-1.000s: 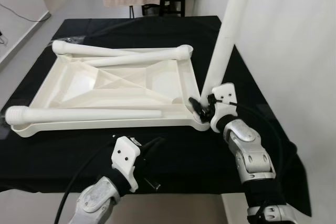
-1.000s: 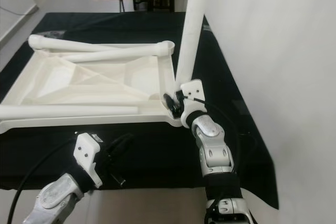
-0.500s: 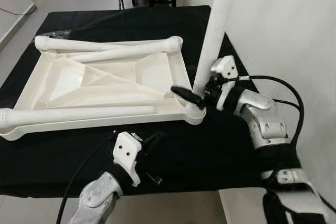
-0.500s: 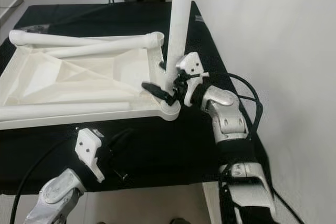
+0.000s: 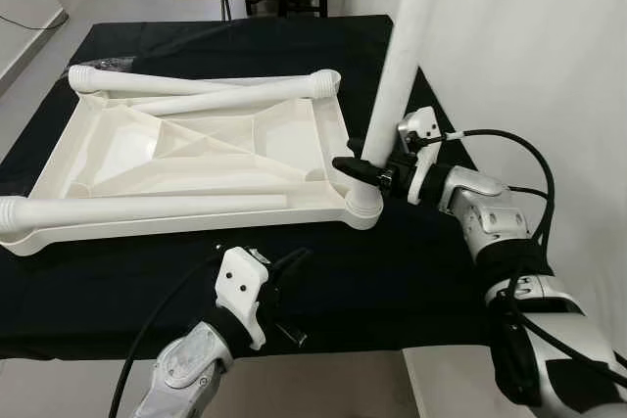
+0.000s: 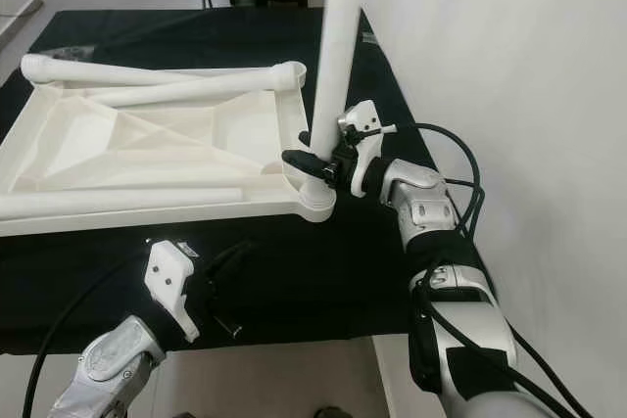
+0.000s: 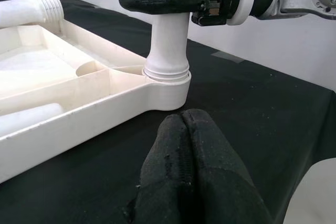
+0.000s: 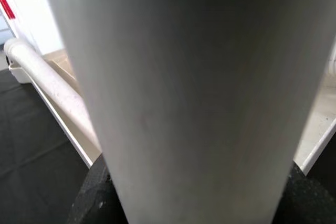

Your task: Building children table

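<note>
Right gripper (image 5: 364, 169) jaws clamped round upright leg (image 5: 402, 56), seated in near right corner socket of upturned tabletop (image 5: 196, 159) on desk (image 5: 411, 271). Left gripper (image 7: 189, 177) jaws pressed shut, empty. Your risk: twisting off-axis cross-threads leg, drags tabletop, rolls loose legs (image 5: 147, 208).

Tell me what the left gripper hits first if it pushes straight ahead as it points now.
Probably the near corner socket of the tabletop, where the upright leg stands; the shut left gripper points at it across bare black cloth.

R claw (image 5: 364, 169) rotated round leg (image 5: 400, 66)
</note>
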### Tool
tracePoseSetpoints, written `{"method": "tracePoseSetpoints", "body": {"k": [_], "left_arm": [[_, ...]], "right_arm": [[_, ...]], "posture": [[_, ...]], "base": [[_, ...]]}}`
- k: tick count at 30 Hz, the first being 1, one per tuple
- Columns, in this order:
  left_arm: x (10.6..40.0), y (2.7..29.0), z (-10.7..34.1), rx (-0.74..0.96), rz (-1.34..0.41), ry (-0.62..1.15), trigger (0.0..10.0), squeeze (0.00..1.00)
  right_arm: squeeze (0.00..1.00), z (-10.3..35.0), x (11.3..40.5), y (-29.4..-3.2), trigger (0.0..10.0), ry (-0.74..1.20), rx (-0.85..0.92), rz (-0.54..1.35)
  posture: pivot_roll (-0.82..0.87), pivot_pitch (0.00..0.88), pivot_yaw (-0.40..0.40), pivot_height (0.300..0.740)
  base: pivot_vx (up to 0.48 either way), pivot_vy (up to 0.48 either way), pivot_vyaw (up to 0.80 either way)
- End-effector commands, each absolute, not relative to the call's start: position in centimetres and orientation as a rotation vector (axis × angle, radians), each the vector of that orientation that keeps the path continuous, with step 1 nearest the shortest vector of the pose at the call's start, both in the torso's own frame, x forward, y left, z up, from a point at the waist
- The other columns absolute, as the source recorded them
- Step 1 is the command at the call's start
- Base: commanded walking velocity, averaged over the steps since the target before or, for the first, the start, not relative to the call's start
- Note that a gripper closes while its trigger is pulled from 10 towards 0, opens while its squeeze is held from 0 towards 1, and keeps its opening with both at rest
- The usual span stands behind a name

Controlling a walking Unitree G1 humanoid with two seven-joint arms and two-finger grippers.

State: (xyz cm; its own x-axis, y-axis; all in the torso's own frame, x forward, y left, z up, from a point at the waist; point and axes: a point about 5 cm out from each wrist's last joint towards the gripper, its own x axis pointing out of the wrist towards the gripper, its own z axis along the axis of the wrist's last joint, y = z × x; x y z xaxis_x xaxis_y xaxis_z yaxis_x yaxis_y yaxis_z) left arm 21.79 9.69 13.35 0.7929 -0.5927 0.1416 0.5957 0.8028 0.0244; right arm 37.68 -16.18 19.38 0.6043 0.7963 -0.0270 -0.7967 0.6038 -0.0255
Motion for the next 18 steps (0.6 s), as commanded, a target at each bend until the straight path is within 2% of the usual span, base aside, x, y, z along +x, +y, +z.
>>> {"method": "tracePoseSetpoints", "body": {"k": [1, 4, 5, 6, 7, 8, 9, 11, 12, 13, 18], "left_arm": [[21.5, 9.5, 13.1, -0.025, -0.643, -0.134, 10.0, 0.0], [21.5, 9.5, 13.1, -0.026, -0.643, -0.134, 10.0, 0.0], [21.4, 9.6, 13.1, -0.026, -0.642, -0.133, 10.0, 0.0], [21.4, 9.7, 13.1, -0.024, -0.642, -0.132, 10.0, 0.0], [21.4, 9.7, 13.1, -0.024, -0.642, -0.132, 10.0, 0.0], [21.4, 9.8, 13.1, -0.023, -0.642, -0.132, 10.0, 0.0], [21.4, 9.8, 13.1, -0.023, -0.642, -0.132, 10.0, 0.0], [21.5, 10.0, 13.0, -0.019, -0.641, -0.13, 10.0, 0.0], [21.5, 10.0, 13.0, -0.019, -0.641, -0.13, 10.0, 0.0], [21.6, 10.0, 13.0, -0.018, -0.642, -0.128, 10.0, 0.0], [21.8, 9.9, 13.0, -0.017, -0.64, -0.129, 10.0, 0.0]], "right_arm": [[0.0, 17.8, 37.2, -16.3, 0.0, 0.029, 0.013, 0.869], [0.0, 16.4, 36.9, -16.0, 0.0, 0.035, 0.021, 0.794], [0.0, 15.3, 36.7, -15.6, 0.0, 0.06, -0.001, 0.692], [0.0, 13.1, 34.8, -13.6, 0.0, 0.104, 0.003, 0.387], [0.0, 13.1, 34.8, -13.6, 0.0, 0.104, 0.003, 0.387], [0.0, 12.7, 33.3, -12.9, 0.0, 0.125, 0.041, 0.274], [0.0, 12.7, 33.3, -12.9, 0.0, 0.125, 0.041, 0.274], [0.0, 13.7, 31.3, -10.5, 0.0, 0.069, 0.105, 0.266], [0.0, 13.7, 31.3, -10.5, 0.0, 0.069, 0.105, 0.266], [0.0, 14.3, 31.6, -9.2, 0.0, 0.019, -0.019, 0.388], [0.0, 13.8, 33.1, -9.6, 0.0, 0.063, 0.01, 0.407]], "posture": [[0.06, 0.11, -0.067, 0.74], [0.05, 0.109, -0.068, 0.74], [0.05, 0.11, -0.071, 0.74], [0.04, 0.119, -0.063, 0.74], [0.04, 0.119, -0.063, 0.74], [0.04, 0.119, -0.063, 0.74], [0.04, 0.119, -0.063, 0.74], [0.02, 0.115, -0.047, 0.74], [0.02, 0.115, -0.047, 0.74], [0.03, 0.105, -0.043, 0.74], [0.04, 0.103, -0.051, 0.74]], "base": [[0.0, 0.0, 0.0], [0.0, 0.0, 0.0], [0.0, 0.0, 0.0], [0.0, 0.0, 0.0], [0.0, 0.0, 0.0], [0.0, 0.0, 0.0], [0.0, 0.0, 0.0], [0.0, 0.0, 0.0], [0.0, 0.0, 0.0], [0.0, 0.0, 0.0], [0.0, 0.0, 0.0]]}}
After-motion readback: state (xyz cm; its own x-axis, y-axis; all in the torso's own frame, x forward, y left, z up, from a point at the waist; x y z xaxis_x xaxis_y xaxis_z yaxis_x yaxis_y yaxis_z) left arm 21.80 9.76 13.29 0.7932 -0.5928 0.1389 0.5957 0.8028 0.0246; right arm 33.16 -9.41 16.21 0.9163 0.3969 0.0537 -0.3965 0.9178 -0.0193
